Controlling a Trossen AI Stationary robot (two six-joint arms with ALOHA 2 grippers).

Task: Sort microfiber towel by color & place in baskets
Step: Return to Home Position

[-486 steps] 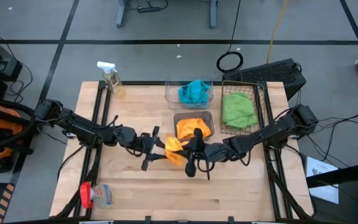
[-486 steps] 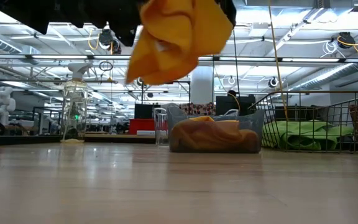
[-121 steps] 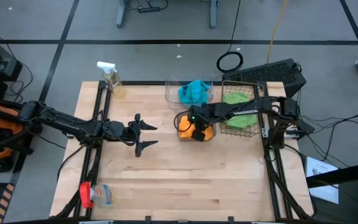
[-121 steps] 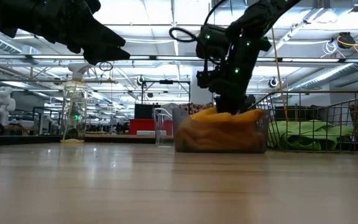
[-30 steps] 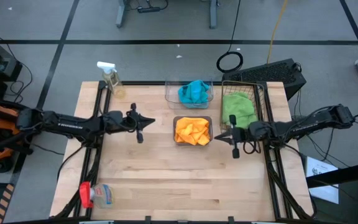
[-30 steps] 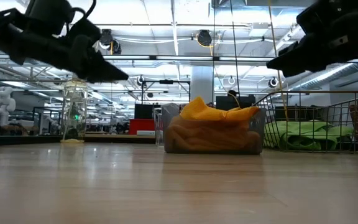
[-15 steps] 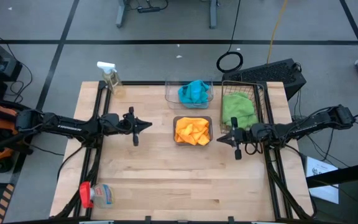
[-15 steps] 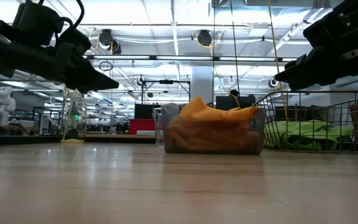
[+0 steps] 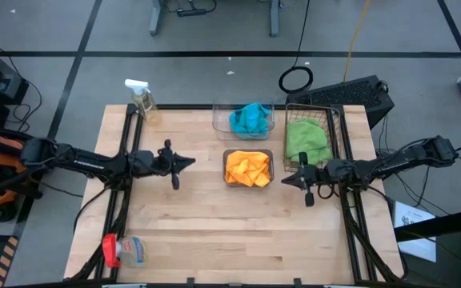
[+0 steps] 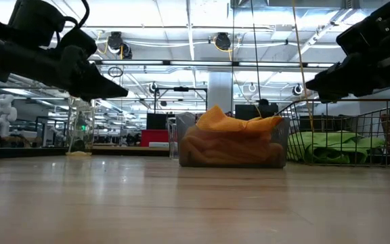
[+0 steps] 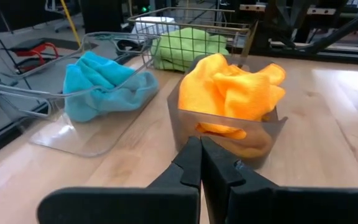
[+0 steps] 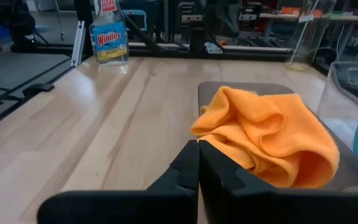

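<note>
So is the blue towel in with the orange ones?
No, the blue towel lies in the clear tub, orange towels in another.

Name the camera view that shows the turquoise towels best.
The left wrist view: the turquoise towels lie close and whole inside the clear tub. The high view shows them small from above. The right wrist view catches only a sliver at its edge; in the low view I cannot make them out.

Fuzzy orange cloths fill a glossy smoky plastic tub on the smooth wooden table
</note>
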